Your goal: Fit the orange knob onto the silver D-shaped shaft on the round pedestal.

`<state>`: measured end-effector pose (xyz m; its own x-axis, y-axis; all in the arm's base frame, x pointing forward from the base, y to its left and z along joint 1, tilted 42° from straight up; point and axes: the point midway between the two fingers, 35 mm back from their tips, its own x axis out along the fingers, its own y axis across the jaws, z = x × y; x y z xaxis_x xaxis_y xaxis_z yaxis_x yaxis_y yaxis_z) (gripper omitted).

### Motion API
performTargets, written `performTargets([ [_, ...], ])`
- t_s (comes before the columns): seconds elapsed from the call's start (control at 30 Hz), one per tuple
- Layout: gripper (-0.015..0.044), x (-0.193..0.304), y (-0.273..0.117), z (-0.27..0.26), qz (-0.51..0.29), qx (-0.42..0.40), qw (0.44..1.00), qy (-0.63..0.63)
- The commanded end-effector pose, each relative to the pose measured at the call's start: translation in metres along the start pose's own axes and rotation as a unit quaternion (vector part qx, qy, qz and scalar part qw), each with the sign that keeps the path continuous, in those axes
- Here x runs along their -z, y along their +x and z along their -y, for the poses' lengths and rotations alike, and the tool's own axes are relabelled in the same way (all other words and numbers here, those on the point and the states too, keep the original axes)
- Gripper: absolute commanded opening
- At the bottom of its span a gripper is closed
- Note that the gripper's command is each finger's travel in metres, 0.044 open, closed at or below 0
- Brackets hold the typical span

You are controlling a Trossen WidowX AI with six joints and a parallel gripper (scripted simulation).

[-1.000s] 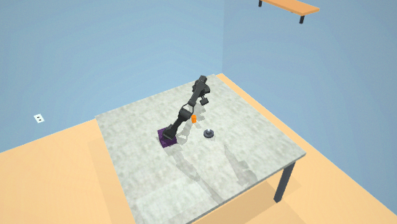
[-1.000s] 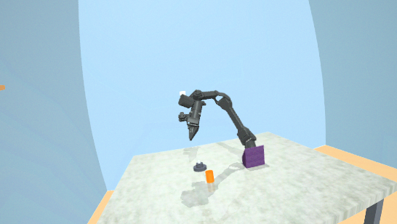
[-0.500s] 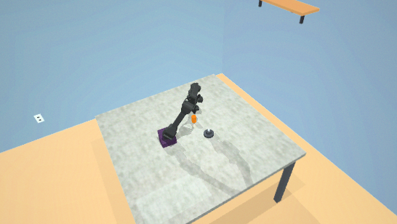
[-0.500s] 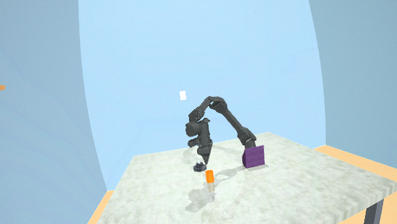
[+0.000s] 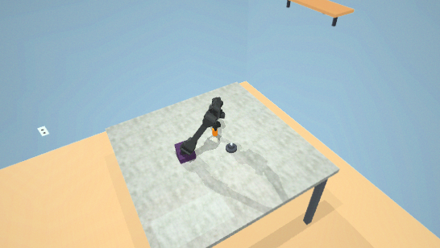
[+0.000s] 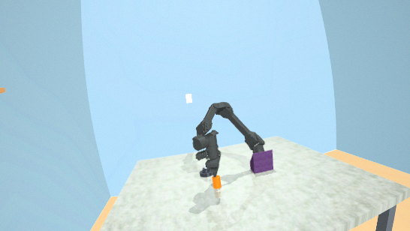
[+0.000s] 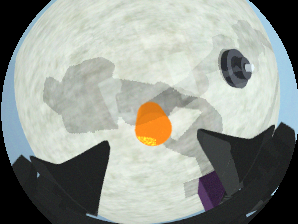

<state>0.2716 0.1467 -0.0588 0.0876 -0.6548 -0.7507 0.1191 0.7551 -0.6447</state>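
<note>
Orange knob (image 5: pixel 214 132) (image 6: pixel 216 182) (image 7: pixel 153 124) upright on the worktop (image 5: pixel 161 177) (image 6: pixel 300 195) (image 7: pixel 160 55), near the pedestal (image 5: pixel 231 148) (image 6: pixel 205 172) (image 7: pixel 233 68); claw (image 5: pixel 216 128) (image 6: pixel 215 175) (image 7: pixel 153 137) above it, spread and empty, likely so its fingers can straddle the knob.

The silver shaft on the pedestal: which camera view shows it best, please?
The wrist view: the silver shaft stands out large against its dark pedestal. The top view shows it tiny; in the exterior view, I cannot make it out clearly beside the arm.
</note>
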Motion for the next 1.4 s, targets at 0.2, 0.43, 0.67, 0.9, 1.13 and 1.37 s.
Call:
performTargets([
  [0.2,0.044,-0.002,0.017,0.001,0.0,0.003,1.0,0.0],
  [0.43,0.044,-0.002,0.028,0.001,0.0,0.003,1.0,0.0],
  [0.67,0.044,-0.003,0.039,0.001,0.0,0.003,1.0,0.0],
  [0.9,0.044,-0.002,0.051,0.001,0.001,0.003,1.0,0.0],
  [1.13,0.044,-0.002,0.062,0.002,0.001,0.004,1.0,0.0],
  [1.37,0.044,-0.001,0.07,0.003,0.001,0.004,1.0,0.0],
])
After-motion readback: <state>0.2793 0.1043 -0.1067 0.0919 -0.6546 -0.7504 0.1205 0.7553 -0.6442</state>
